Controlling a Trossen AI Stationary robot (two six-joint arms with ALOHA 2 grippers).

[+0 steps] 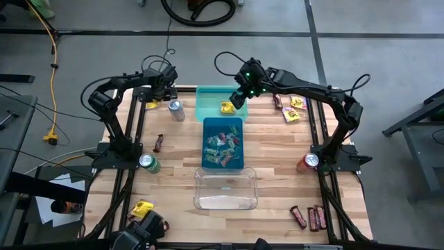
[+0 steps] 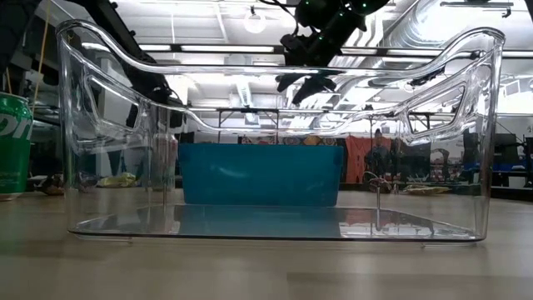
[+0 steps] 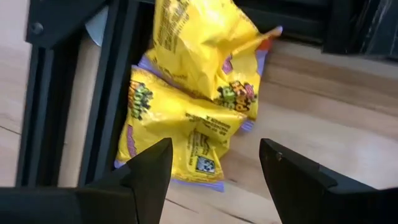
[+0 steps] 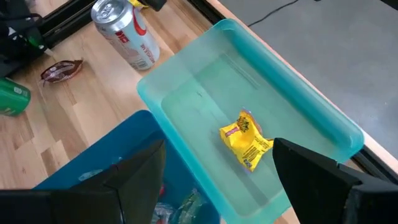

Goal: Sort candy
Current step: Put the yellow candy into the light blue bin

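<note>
Two bright yellow candy packets lie overlapping at the table's far left, against the dark frame rail. My left gripper hovers over them, open, with a finger on either side of the lower packet and touching nothing. My right gripper is open above the teal bin. One yellow packet lies flat on that bin's floor. The blue bin holds mixed green, pink and red packets. The clear bin stands nearest.
A silver can stands beside the teal bin, a green can at the left and a red can at the right. More yellow packets, brown bars and a yellow packet lie around the table.
</note>
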